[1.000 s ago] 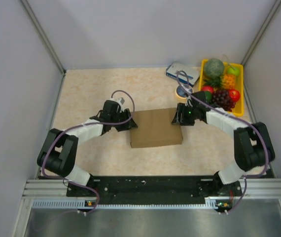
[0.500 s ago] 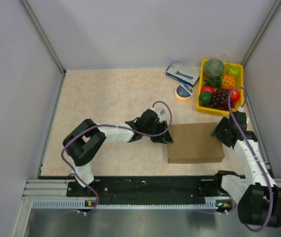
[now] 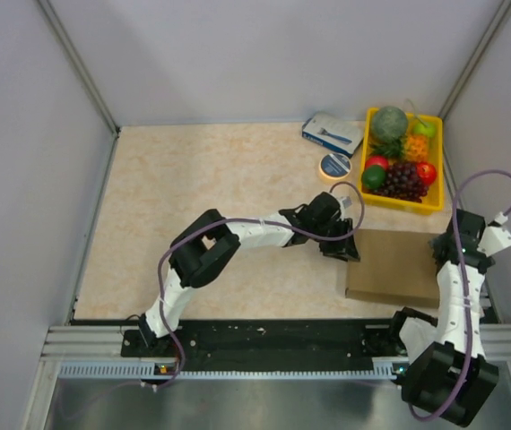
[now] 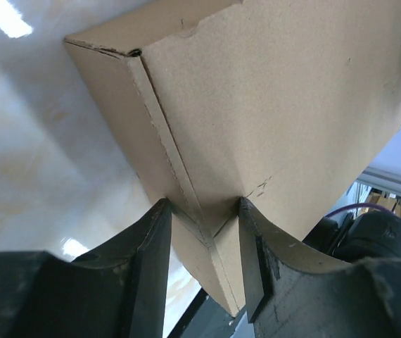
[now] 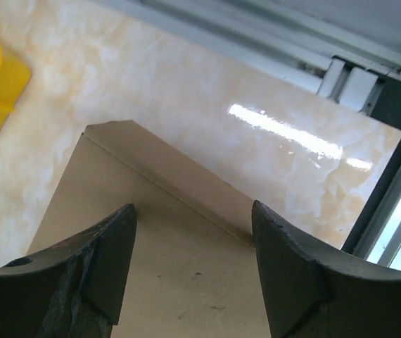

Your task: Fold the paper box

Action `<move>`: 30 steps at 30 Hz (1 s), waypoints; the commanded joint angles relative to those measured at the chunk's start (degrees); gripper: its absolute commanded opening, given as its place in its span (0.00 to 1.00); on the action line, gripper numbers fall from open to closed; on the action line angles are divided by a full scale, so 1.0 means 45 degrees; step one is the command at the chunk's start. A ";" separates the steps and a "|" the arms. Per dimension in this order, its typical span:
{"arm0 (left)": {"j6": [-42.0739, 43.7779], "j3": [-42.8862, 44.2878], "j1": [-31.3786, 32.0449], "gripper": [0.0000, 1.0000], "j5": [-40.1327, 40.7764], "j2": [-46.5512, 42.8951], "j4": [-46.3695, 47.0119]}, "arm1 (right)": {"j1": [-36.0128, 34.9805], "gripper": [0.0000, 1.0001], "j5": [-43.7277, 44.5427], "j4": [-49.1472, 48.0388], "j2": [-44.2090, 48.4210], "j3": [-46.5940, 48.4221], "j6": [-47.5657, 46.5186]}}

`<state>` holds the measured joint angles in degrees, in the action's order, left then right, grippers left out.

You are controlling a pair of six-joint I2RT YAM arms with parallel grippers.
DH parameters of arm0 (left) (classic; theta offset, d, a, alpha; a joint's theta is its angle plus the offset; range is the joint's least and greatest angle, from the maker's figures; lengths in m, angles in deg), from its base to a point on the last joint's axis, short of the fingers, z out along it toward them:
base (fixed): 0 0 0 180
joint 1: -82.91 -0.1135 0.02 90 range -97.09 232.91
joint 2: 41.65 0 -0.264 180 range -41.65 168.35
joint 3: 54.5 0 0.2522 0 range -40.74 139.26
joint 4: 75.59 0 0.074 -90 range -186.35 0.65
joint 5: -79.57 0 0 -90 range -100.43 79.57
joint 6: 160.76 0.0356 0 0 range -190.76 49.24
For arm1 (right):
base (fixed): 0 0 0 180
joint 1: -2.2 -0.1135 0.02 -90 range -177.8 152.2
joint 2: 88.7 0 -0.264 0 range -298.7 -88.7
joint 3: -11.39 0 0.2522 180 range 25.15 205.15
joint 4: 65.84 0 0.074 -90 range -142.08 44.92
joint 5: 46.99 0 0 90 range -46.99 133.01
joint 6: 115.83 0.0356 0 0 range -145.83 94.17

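Over the last second the paper box [image 3: 394,266] has slid from the middle of the table [image 3: 202,179] all the way to the right, and both my arms went with it: my left arm now stretches across, and my right arm has folded back tight against the right wall. My left claw [image 3: 343,246] is narrowed onto the box's left end; from the wrist I see my fingers [image 4: 151,246] pressing either side of a creased corner where a side wall meets the top, so I hold the box there. My right claw [image 3: 457,244] has let its jaws spread wide and hangs over the box's right end, gripping nothing, with cardboard showing between the fingertips. I judge this was a shove and not a fold: the box already has walls and a closed top, so what is left looks like finishing or parking it. Room is now tight. The far edge of the box lies just beside the yellow tray [image 3: 437,152] of fruit, its right end sits near the wall and my own right arm, and its near edge is close to the rail. The open floor is all to the left and far left, well apart from the tape roll [image 3: 334,166] and the small carton [image 3: 332,133], so any further swing should go that way
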<state>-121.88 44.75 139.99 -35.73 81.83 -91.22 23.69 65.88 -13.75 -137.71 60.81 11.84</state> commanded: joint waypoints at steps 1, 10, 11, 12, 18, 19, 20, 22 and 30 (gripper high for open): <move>-0.0633 0.1800 0.1573 0.43 -0.1214 0.1132 0.1977 | 0.0768 0.64 -0.2758 0.0040 -0.0588 -0.0287 0.0577; -0.1395 0.4008 0.2257 0.43 -0.1370 0.2540 0.1977 | 0.1141 0.69 -0.2486 -0.1796 -0.3286 0.0397 -0.1280; -0.1434 0.4145 0.2238 0.43 -0.1370 0.2618 0.1997 | 0.1160 0.71 -0.2311 -0.1972 -0.3384 0.0319 -0.1397; -0.1473 0.4185 0.2238 0.43 -0.1351 0.2618 0.1997 | 0.1180 0.72 -0.2174 -0.2109 -0.3559 0.0182 -0.1573; -0.1182 0.3699 0.2179 0.51 -0.1039 0.2073 0.1899 | 0.1414 0.76 -0.2076 -0.2364 -0.2920 0.0123 -0.2141; -0.1084 0.3310 0.2005 0.53 -0.0961 0.1917 0.1919 | 0.1414 0.77 -0.2056 -0.2423 -0.2781 0.0084 -0.2121; -0.1044 0.3113 0.1907 0.55 -0.0747 0.1587 0.1958 | 0.1414 0.77 -0.2114 -0.2384 -0.2664 0.0064 -0.2063; -0.0986 0.2606 0.1556 0.60 -0.0590 0.1291 0.2133 | 0.1414 0.77 -0.2406 -0.2326 -0.2565 0.0006 -0.1674; -0.1063 0.3383 0.0890 0.62 -0.1037 0.2031 0.2212 | 0.1395 0.74 -0.3462 -0.1624 -0.1903 -0.0676 0.0357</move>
<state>-127.03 57.01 144.97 -39.84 92.06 -85.84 30.12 56.02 -26.34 -148.62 60.92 6.99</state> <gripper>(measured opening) 0.622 0.743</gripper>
